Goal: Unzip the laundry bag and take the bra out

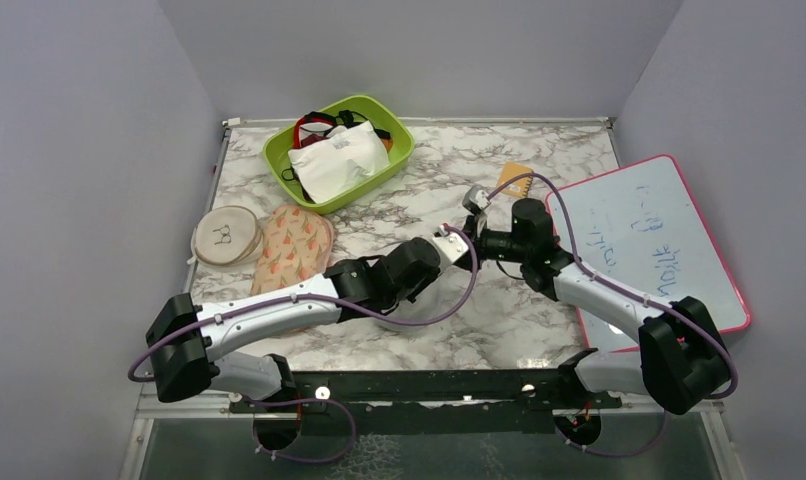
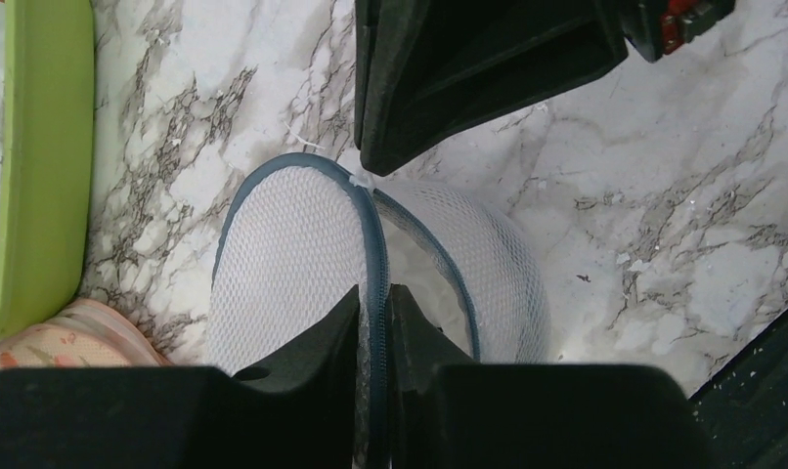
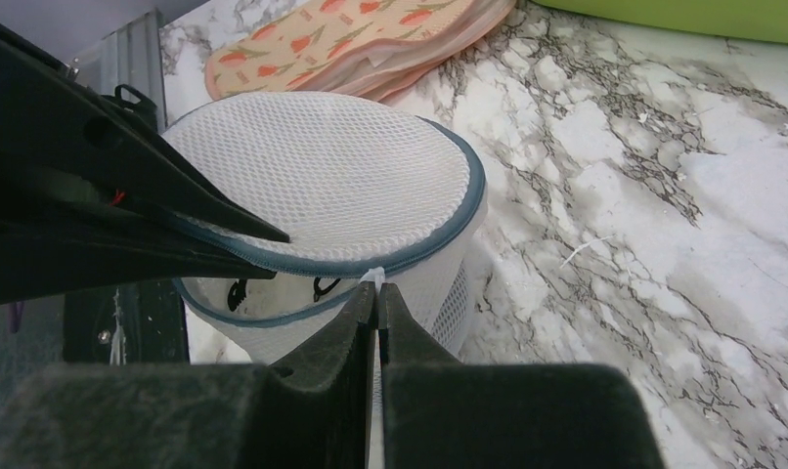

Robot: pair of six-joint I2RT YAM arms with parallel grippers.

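Observation:
The laundry bag (image 2: 292,254) is a round white mesh pouch with a grey-blue zip band; it also shows in the right wrist view (image 3: 322,166). In the top view it is mostly hidden under my left arm. My left gripper (image 2: 373,298) is shut on the zip band at the bag's rim. My right gripper (image 3: 376,293) is shut on the white zip pull (image 3: 372,276) close beside it. The zip is partly open, and the lid is lifted off the lower half. Small black pieces (image 3: 322,288) show in the gap; I cannot tell whether they are the bra. Both grippers meet mid-table (image 1: 464,242).
A green bin (image 1: 399,160) at the back holds a white rectangular pouch (image 1: 334,160) and red and black items. A beige round disc (image 1: 226,235) and a peach flowered pouch (image 1: 294,245) lie at the left. A whiteboard (image 1: 644,235) lies at the right.

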